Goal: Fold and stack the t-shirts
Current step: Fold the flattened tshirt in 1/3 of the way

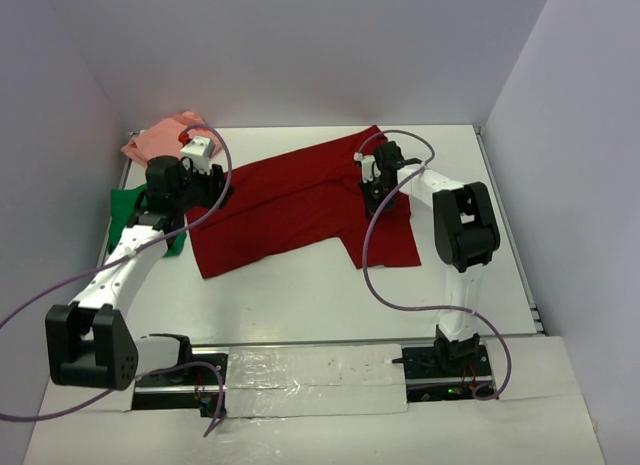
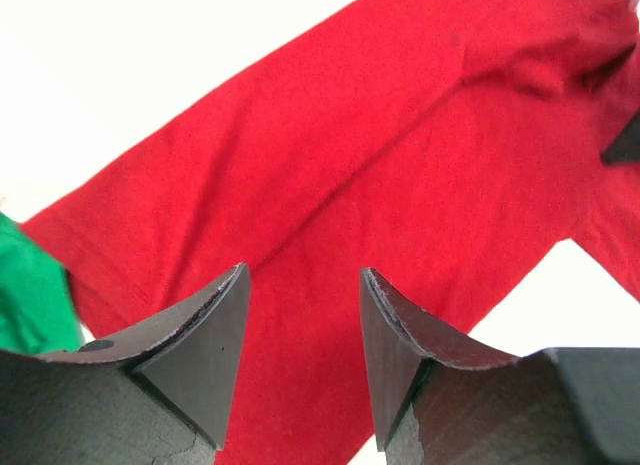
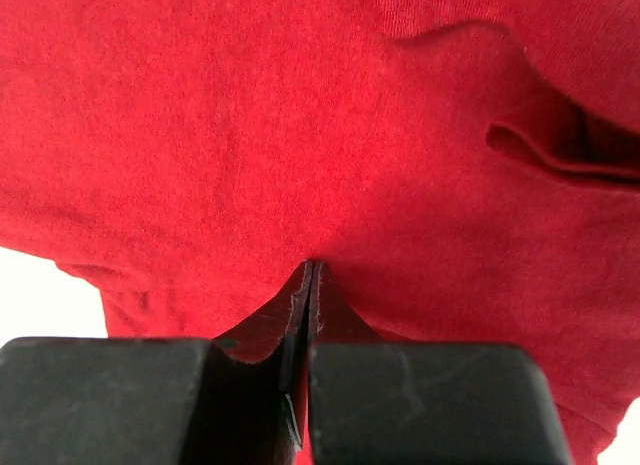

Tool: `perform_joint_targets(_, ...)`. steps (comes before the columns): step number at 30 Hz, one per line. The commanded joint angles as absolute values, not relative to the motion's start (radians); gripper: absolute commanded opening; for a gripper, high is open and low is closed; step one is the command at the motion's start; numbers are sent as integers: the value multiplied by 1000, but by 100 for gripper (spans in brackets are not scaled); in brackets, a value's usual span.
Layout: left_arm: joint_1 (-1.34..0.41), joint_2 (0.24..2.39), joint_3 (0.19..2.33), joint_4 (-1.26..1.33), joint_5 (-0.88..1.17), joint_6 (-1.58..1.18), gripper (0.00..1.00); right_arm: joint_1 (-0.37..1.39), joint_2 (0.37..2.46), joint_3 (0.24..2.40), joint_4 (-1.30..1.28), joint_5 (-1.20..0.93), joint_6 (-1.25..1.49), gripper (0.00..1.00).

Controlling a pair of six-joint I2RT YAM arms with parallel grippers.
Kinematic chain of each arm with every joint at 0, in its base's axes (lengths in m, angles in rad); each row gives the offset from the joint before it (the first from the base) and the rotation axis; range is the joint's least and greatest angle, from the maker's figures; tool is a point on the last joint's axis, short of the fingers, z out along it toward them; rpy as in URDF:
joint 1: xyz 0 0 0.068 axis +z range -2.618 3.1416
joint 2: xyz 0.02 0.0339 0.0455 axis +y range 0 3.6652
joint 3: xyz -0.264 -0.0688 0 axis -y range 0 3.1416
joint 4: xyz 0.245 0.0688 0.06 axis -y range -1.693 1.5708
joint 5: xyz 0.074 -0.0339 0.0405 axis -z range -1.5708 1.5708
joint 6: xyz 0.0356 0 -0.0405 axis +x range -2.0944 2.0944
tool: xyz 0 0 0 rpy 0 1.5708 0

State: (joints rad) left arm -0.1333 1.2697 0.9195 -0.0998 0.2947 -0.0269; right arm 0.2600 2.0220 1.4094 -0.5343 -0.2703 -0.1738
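Observation:
The dark red t-shirt [image 1: 290,205] lies spread across the middle of the table, slanting up to the right. My left gripper [image 1: 212,190] hovers over its left part, jaws open and empty, with red cloth [image 2: 400,135] showing between them [image 2: 303,275]. My right gripper [image 1: 375,190] is at the shirt's right part, jaws shut with their tips [image 3: 312,265] pinching the red cloth [image 3: 250,135]. The bright green t-shirt [image 1: 125,210] lies at the left edge, partly under my left arm, and shows in the left wrist view [image 2: 30,295]. The salmon pink t-shirt [image 1: 160,140] is bunched at the back left.
White walls close in the table on the left, back and right. A purple cable [image 1: 385,285] loops from each arm over the table. The arm bases [image 1: 440,360] sit at the near edge.

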Motion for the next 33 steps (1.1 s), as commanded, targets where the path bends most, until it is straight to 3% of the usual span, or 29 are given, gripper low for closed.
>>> perform_joint_targets(1, -124, 1197, 900, 37, 229, -54, 57, 268, 2068, 1506, -615, -227, -135, 0)
perform_joint_targets(8, -115, 1201, 911, 11, 242, -49, 56, 270, 2112, 1563, -765, -135, -127, 0)
perform_joint_targets(26, -109, 1215, 962, -112, 308, -58, 57, 216, 1905, 1218, -960, -69, -189, 0)
perform_joint_targets(33, -109, 1216, 948, -97, 337, -57, 57, 196, 1850, 1193, -936, -61, -204, 0)
